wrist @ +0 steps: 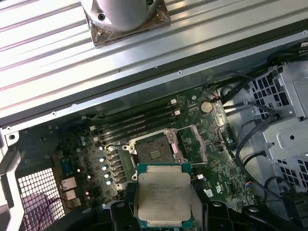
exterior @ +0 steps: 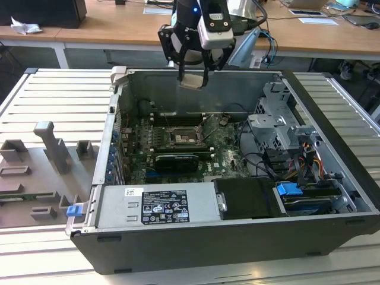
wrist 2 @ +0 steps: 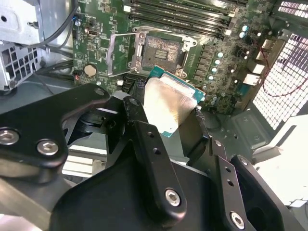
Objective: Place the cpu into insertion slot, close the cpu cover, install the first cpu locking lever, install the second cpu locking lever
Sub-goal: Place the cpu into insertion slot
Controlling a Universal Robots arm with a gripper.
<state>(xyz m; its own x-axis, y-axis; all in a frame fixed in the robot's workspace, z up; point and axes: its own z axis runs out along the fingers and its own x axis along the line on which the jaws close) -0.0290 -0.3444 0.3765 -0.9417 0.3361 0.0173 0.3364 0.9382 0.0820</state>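
Gripper (exterior: pixel 193 75) clamped the cpu (exterior: pixel 192 81) at upper centre of the exterior view, above the open computer case (exterior: pixel 237 240), insertion slot (exterior: pixel 181 138) lay uncovered mid-frame, cpu cover (wrist: pixel 195 143) stood open beside it

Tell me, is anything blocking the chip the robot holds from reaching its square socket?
Nothing visible does. The cpu hangs high over the case; the insertion slot lies bare, its cpu cover flipped aside.
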